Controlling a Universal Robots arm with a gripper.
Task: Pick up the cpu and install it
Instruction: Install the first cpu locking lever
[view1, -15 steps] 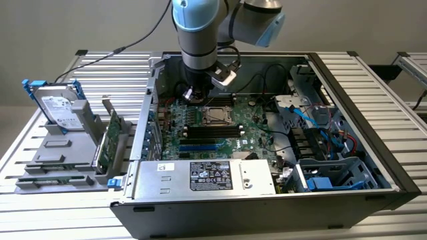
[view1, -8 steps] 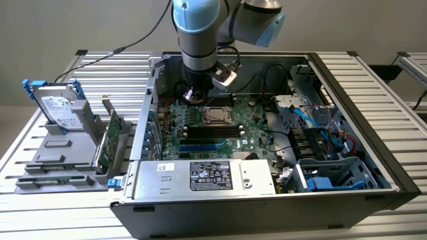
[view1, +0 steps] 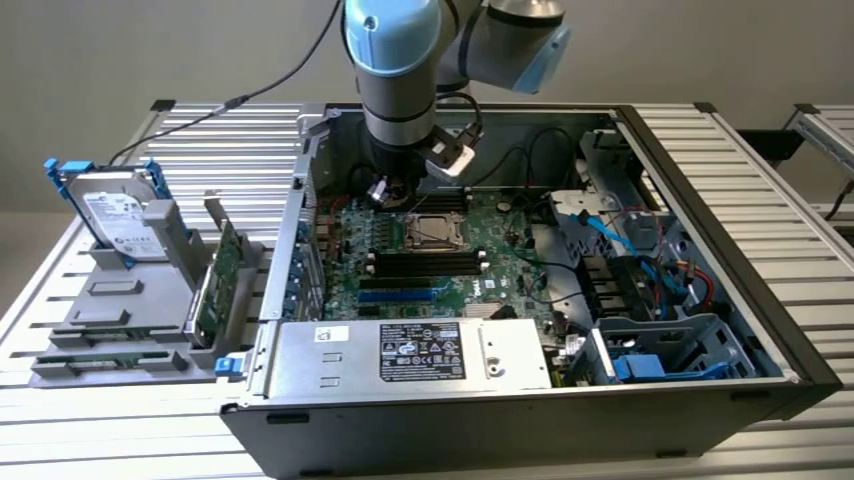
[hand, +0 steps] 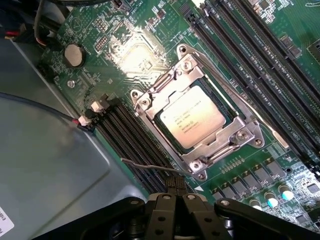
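The cpu (hand: 192, 116) is a flat silver square with printed text. It lies in its socket on the green motherboard (hand: 130, 55), and the metal retention frame (hand: 235, 135) is down around its edges. In the exterior view the cpu (view1: 434, 232) sits mid-board inside the open computer case. My gripper (view1: 387, 190) hangs just above the board, a little toward the exterior view's left and rear of the socket. In the wrist view its black fingers (hand: 165, 210) are pressed together with nothing between them, so the gripper (hand: 175, 197) is shut and empty, and it is apart from the cpu.
Black memory slots (view1: 427, 265) run beside the socket. The power supply (view1: 414, 355) lies along the case front, with a drive cage (view1: 667, 350) and blue cable (view1: 601, 225) at the exterior view's right. A hard drive in a blue bracket (view1: 114, 215) and green cards (view1: 220, 280) stand outside the case at the exterior view's left.
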